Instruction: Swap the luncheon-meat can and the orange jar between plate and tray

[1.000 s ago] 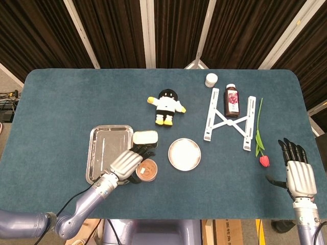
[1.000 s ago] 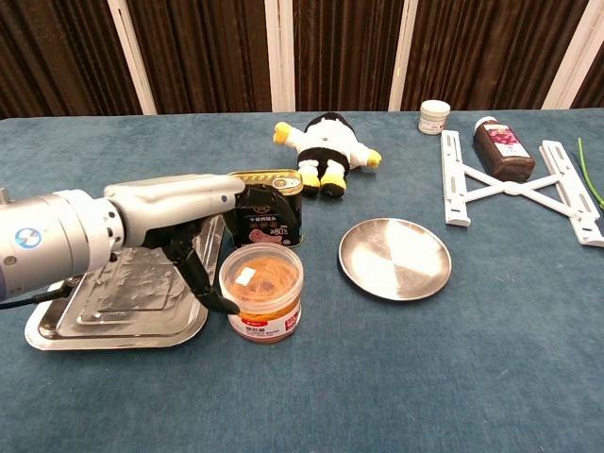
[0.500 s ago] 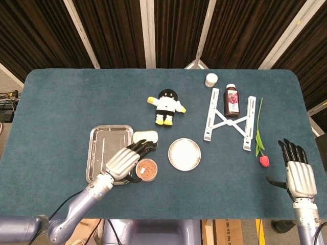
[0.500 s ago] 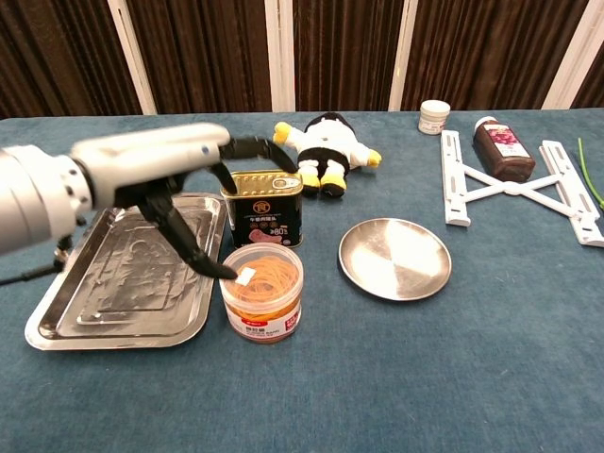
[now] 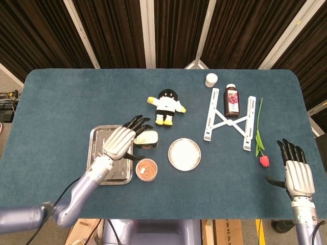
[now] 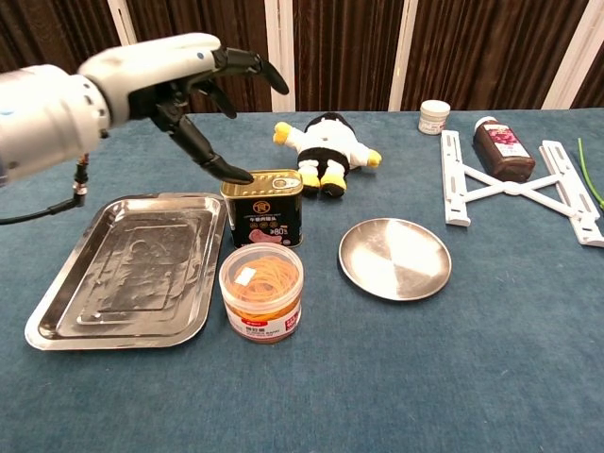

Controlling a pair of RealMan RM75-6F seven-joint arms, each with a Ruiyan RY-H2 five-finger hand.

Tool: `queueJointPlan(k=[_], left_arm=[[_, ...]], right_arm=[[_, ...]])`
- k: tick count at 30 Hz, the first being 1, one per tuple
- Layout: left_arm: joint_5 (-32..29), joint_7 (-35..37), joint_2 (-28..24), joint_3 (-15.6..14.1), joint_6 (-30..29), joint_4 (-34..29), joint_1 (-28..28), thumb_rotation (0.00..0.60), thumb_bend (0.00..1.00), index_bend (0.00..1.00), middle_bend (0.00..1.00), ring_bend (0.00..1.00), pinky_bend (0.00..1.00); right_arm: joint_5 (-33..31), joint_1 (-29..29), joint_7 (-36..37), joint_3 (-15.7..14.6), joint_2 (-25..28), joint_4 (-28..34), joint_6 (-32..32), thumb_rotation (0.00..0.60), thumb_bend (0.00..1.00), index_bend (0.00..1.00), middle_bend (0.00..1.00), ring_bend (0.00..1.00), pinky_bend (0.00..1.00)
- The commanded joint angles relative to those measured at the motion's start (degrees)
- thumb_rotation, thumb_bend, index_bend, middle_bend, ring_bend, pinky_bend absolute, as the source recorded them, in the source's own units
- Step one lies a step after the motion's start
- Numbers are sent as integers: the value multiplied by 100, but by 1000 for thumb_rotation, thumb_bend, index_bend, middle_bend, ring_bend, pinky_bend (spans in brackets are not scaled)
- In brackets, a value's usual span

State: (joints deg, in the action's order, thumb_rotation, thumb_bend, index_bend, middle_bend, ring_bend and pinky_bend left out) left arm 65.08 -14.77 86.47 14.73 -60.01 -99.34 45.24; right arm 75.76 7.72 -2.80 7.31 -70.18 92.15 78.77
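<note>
Left hand (image 6: 179,71) has lifted off the orange jar (image 6: 261,293) and now hovers empty, fingers spread, above the luncheon-meat can (image 6: 263,208). Both containers stand on the tabletop (image 5: 61,102) between tray (image 6: 66,321) and plate (image 6: 394,258), so neither is placed yet. Right hand (image 5: 298,176) rests open near the tabletop's right edge; both tray and plate look clear.

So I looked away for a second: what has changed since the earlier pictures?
The left hand moved away from the orange jar and rose, open, above the luncheon-meat can. Jar, can, tray and plate stayed put; the right hand stayed open at the table's edge.
</note>
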Motion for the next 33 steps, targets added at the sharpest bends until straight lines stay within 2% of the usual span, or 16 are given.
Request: queueJointPlan(k=[1, 7, 13, 18, 22, 25, 29, 33], left_arm=[[-444, 137, 395, 232, 335, 672, 255, 600, 0, 209, 73, 29, 223], [-453, 758, 753, 251, 581, 1546, 315, 600, 0, 199, 69, 28, 215], [-267, 1181, 1050, 138, 781, 2215, 364, 600, 0, 197, 68, 28, 211], [-190, 1351, 1230, 48, 922, 2532, 393, 600, 0, 197, 69, 28, 211], [-130, 1329, 1248, -62, 829, 2333, 293, 600, 15, 202, 77, 33, 214], [-126, 1328, 1323, -72, 874, 2435, 316, 600, 103, 231, 120, 85, 250], [3, 1469, 1500, -84, 868, 2662, 339, 600, 405, 299, 262, 213, 359], [124, 1493, 1720, -122, 806, 2989, 357, 600, 441, 315, 289, 225, 371]], right_arm=[[-31, 13, -14, 3, -5, -5, -34, 600, 24, 0, 0, 0, 0], [-84, 15, -11, 20, 10, -10, -58, 600, 25, 0, 0, 0, 0], [-142, 23, -23, 22, 33, 19, -110, 600, 24, 0, 0, 0, 0], [-149, 27, -47, 22, 43, 50, -115, 600, 24, 0, 0, 0, 0], [-147, 7, -55, 20, 53, 73, -79, 600, 24, 0, 0, 0, 0], [-142, 12, -44, 17, 50, 70, -90, 600, 24, 0, 0, 0, 0], [-144, 28, -52, 4, 42, 59, -130, 600, 24, 0, 0, 0, 0], [-162, 46, -21, -1, 39, 49, -189, 600, 25, 0, 0, 0, 0]])
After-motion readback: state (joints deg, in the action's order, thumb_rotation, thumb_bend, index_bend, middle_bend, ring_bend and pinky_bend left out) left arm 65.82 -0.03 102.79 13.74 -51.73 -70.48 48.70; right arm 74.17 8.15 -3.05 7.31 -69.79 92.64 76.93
